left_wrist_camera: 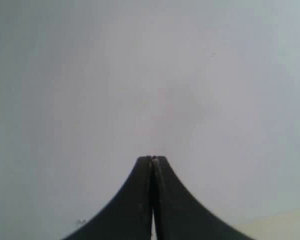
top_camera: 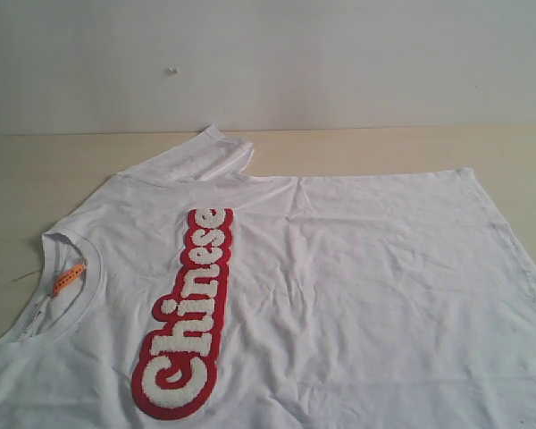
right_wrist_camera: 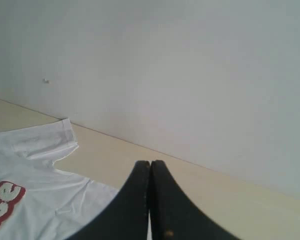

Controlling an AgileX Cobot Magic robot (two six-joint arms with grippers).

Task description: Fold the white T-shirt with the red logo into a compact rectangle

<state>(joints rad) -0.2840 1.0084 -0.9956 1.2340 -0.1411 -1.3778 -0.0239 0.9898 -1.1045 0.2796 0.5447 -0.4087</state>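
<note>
White T-shirt [top_camera: 357, 268] shows its tag [top_camera: 69, 278] (exterior view only).

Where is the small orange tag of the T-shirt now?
In the exterior view, the orange tag lies inside the collar at the left side, left of the red logo.

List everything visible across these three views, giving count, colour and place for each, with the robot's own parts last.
white T-shirt: one, white, spread front-up on the table, collar at the left of the exterior view
red logo: one, white letters outlined red, across the chest
neck tag: one, orange, inside the collar
table: one, pale beige, under the shirt
wall: one, off-white, behind the table
left gripper: one, black, shut, empty, facing the wall
right gripper: one, black, shut, empty, facing the table's far edge
</note>
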